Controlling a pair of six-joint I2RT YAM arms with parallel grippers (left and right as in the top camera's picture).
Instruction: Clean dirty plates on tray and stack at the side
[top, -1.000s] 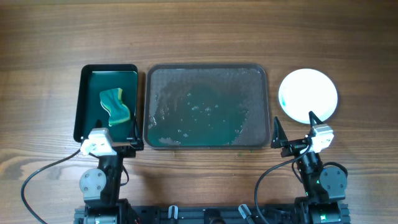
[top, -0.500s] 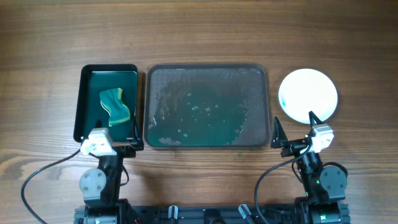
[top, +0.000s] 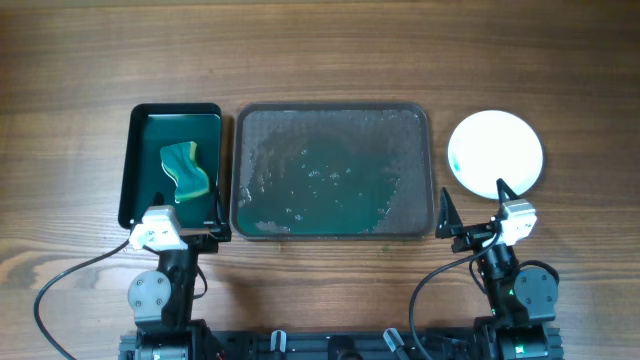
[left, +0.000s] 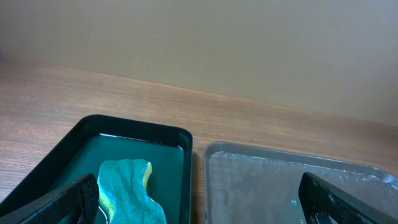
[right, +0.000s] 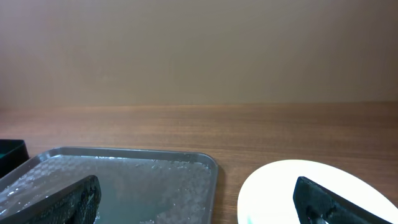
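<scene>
Right gripper (right: 196, 204) jaws spread wide, dark tips at both bottom corners | grey tray (right: 124, 152) lower left, wet and bubbly inside | white plate (right: 311, 186) beside it on the wooden table (right: 261, 127), not touching

Brown wooden table (top: 320, 50), plain beige wall (left: 249, 37)

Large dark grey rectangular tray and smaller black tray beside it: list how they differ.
The large dark grey rectangular tray is wider than the smaller black tray. The grey tray holds only teal-tinted wetness; the black tray holds a teal-and-yellow sponge. The grey tray's rim is low, the black tray's walls taller. Both are rectangular and rimmed.
</scene>
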